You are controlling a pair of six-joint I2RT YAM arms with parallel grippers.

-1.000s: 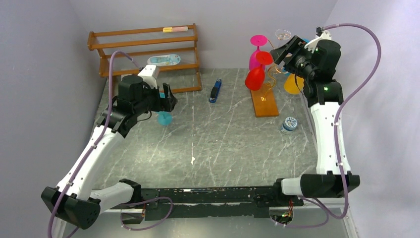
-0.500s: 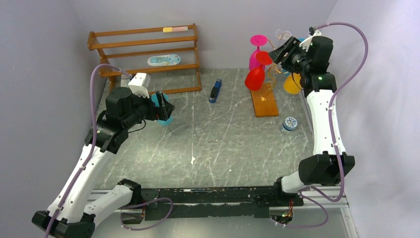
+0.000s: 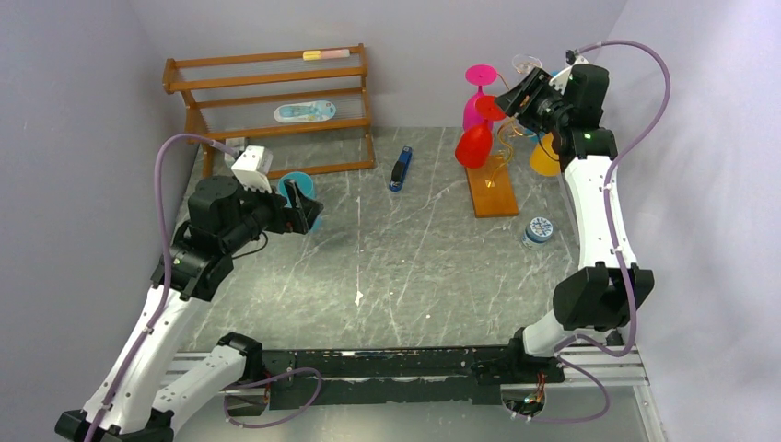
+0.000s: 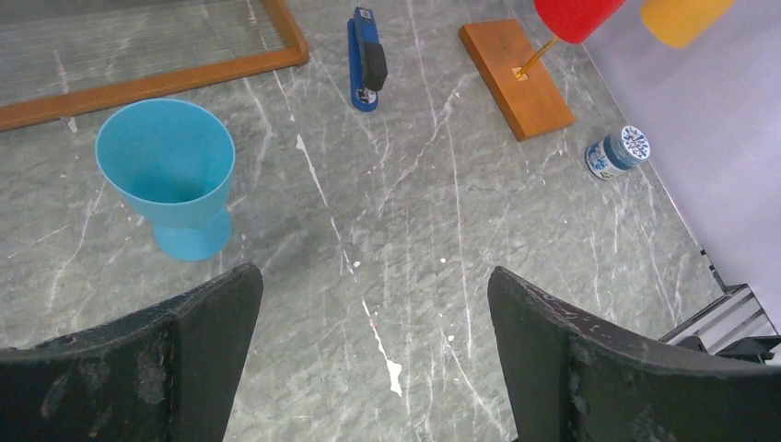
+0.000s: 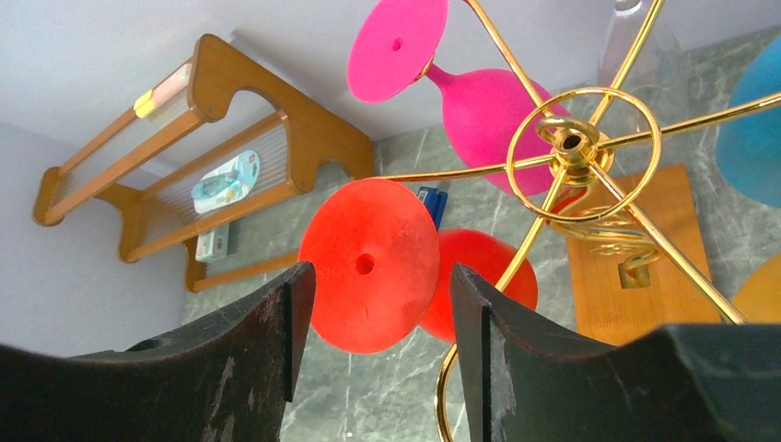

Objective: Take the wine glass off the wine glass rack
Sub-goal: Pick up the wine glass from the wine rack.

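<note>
Since a second ago the right end effector (image 5: 378, 269) has come down closer to the top of the rack and narrowed a little. The left end effector (image 4: 373, 274) has drawn back from the blue cup (image 4: 166, 166) and spread wide.

The right one's fingers (image 5: 230, 368) stand apart on either side of the round foot (image 5: 368, 230) of the red wine glass (image 3: 473, 145). That glass hangs bowl-down from one curled arm of the wine glass rack (image 5: 566, 143). In the wrist view a thin gap shows between the foot and one finger, so I take it as not yet clamped. I cannot be sure, though, whether the foot sits between the tips or just beyond them.

A pink glass (image 5: 488, 101) hangs on the next arm, just behind the red one. The rack's wooden base rests on the bench (image 4: 414, 239), well apart from the left end effector. That one holds nothing and hovers above the bench, with the blue cup upright just ahead of it.

The step in hand looks like the reach for the red glass. Next, I judge, the right end effector needs to settle on the foot or the stem under it and close. It should then slide the glass outward along its wire arm until it clears the open end, keeping off the pink glass and not tugging the light rack over.
</note>
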